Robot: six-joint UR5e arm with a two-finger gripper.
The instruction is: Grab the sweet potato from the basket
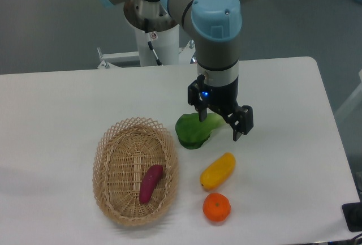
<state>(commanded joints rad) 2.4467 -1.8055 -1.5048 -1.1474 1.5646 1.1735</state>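
My arm (pixel 218 58) was grey tubing with light-blue joint caps, above a silver wrist band. Its black gripper (pixel 222 125) showed a small blue light and two dark fingers (pixel 240 125). A cable ran down the white base (pixel 153 41).

My bench: a white table under even, soft light

My white table (pixel 73 95) fills most of the view, its far right corner rounded; beyond the table's far edge lies a plain grey floor (pixel 51 24), and a dark object (pixel 353 216) sits just off the table's near right corner.
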